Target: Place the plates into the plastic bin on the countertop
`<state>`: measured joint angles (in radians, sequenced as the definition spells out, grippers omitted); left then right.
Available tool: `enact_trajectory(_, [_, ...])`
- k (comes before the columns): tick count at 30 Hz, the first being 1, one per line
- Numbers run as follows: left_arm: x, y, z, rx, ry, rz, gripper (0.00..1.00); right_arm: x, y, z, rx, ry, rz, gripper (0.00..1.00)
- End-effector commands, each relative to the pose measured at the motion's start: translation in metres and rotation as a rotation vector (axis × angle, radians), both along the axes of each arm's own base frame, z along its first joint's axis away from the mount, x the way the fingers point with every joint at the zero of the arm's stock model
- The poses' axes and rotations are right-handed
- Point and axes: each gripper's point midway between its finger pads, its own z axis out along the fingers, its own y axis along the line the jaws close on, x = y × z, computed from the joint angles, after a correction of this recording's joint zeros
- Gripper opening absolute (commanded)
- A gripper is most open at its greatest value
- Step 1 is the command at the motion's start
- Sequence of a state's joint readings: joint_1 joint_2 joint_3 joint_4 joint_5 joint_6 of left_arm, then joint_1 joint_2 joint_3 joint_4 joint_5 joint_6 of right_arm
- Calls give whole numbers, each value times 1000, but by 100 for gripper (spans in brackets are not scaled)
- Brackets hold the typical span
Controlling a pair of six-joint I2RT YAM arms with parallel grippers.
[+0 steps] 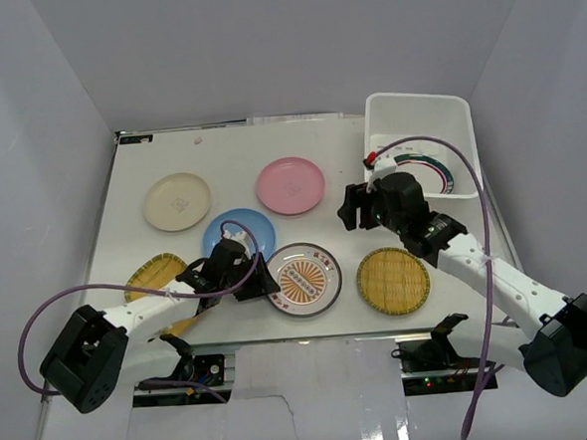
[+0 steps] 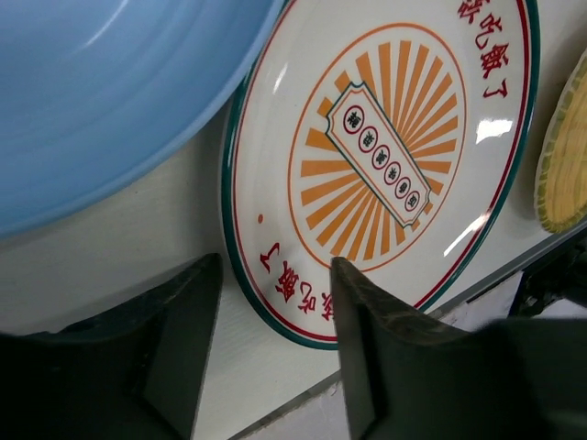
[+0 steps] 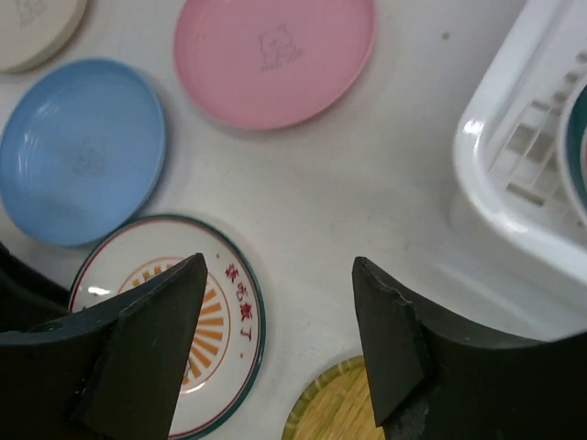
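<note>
White countertop (image 1: 230, 154) carries six plates: cream plate (image 1: 178, 202), pink plate (image 1: 289, 185), blue plate (image 1: 238, 233), orange-centred plate (image 1: 302, 277), two yellow plates (image 1: 393, 280); the seventh, striped plate (image 1: 440, 167), lies in the plastic bin (image 1: 416, 98). Judged rigid, light, slick: pinch at the rim. Left gripper (image 2: 275, 266) spread astride the orange-centred rim, right gripper (image 3: 280, 266) spread; both empty.

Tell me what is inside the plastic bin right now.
The plastic bin holds one visible plate, the white plate with a striped rim. The right arm covers the bin's near left corner and part of that plate, so anything there is hidden.
</note>
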<state>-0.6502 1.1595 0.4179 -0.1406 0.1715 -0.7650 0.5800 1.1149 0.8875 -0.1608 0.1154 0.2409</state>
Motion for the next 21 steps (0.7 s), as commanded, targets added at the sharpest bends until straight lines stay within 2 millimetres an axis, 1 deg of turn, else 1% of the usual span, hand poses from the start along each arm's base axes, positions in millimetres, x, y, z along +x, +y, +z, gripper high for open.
enact_trajectory(1, [9, -6, -1, 9, -47, 38, 58, -30, 9, -26, 82, 78, 30, 70])
enact_trajectory(2, [9, -4, -4, 20, -44, 44, 52, -37, 8, -20, 107, 61, 38, 69])
enact_trajectory(3, [9, -4, -5, 24, -47, 49, 46, -43, 8, -22, 128, 71, 39, 69])
enact_trajectory(4, [10, -3, -6, 33, -53, 54, 39, -51, 5, -35, 128, 100, 43, 70])
enact_trajectory(5, [10, -3, -5, 36, -60, 53, 22, -59, 7, -33, 156, 104, 70, 72])
enact_trajectory(6, [11, -3, -2, 31, -72, 51, 14, -69, 12, -38, 176, 132, 110, 75])
enact_trajectory(7, [11, -3, 1, 26, -80, 48, 6, -82, 16, -54, 195, 189, 150, 85])
enact_trajectory(8, [11, -4, 4, 18, -88, 45, 0, -89, 17, -62, 202, 221, 165, 89])
enact_trajectory(9, [11, -6, 13, -4, -107, 37, 0, -95, 16, -72, 203, 249, 171, 95])
enact_trajectory(10, [11, -8, 18, -17, -118, 25, 0, -99, 16, -81, 202, 275, 172, 96])
enact_trajectory(11, [9, -11, 25, -41, -126, 9, 0, -106, 13, -97, 198, 316, 163, 93])
enact_trajectory(12, [8, -13, 36, -72, -148, 1, 0, -107, 12, -102, 198, 329, 156, 91])
enact_trajectory(14, [2, -17, 49, -116, -158, -29, 0, -111, 11, -112, 202, 352, 149, 90])
enact_trajectory(16, [-1, -20, 67, -165, -186, -43, 0, -113, 13, -114, 208, 362, 162, 90])
enact_trajectory(18, [-6, -23, 80, -208, -202, -68, 0, -112, 18, -116, 219, 365, 185, 90])
enact_trajectory(19, [-7, -25, 90, -236, -222, -77, 0, -115, 21, -121, 218, 391, 206, 91])
enact_trajectory(20, [-8, -27, 95, -253, -230, -86, 0, -118, 23, -123, 217, 408, 220, 91])
enact_trajectory(21, [-11, -29, 102, -275, -235, -102, 0, -115, 30, -117, 247, 380, 248, 91])
